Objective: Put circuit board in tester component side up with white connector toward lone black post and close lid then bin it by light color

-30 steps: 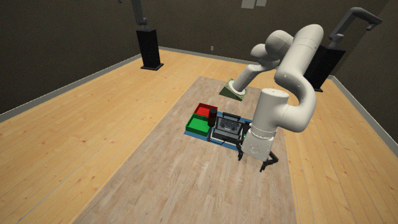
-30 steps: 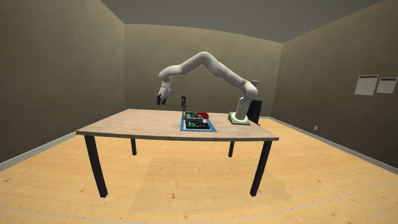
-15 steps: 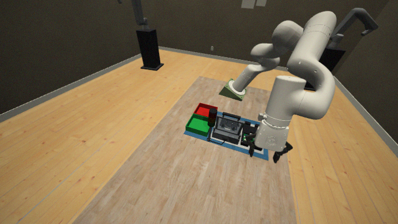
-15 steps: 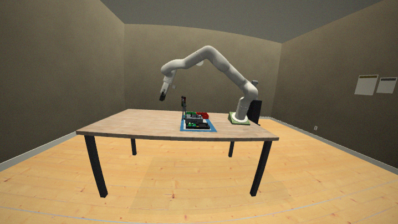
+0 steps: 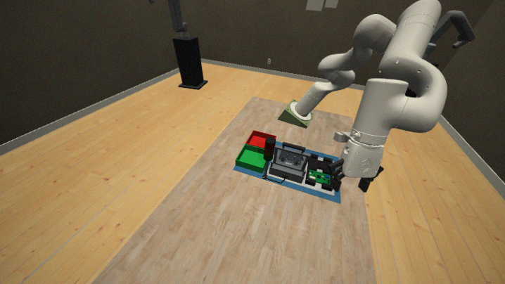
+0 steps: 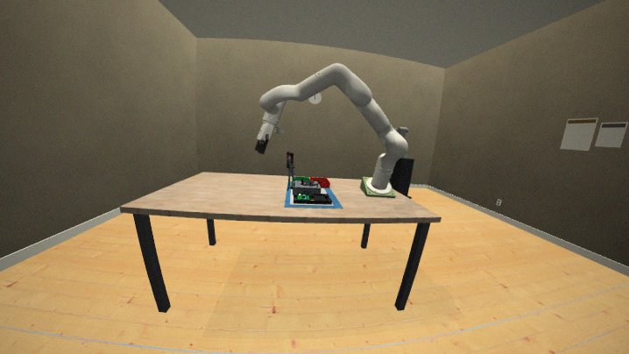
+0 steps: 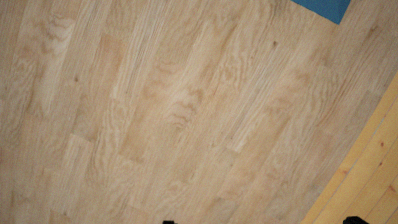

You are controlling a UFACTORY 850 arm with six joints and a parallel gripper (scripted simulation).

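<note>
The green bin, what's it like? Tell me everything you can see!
The green bin is a shallow, open-topped box with low straight walls, maybe plastic. It sits upright at one end of the blue mat, beside the red bin. I see nothing inside. The gripper isn't touching it.

Gripper [image 5: 350, 188] [image 6: 260, 150] [image 7: 261, 221]: was lifted higher above the level of the tray [image 5: 319, 163] [image 6: 317, 201].
Circuit board [image 5: 319, 176]: was uncovered to the top view, within the tray.
</note>
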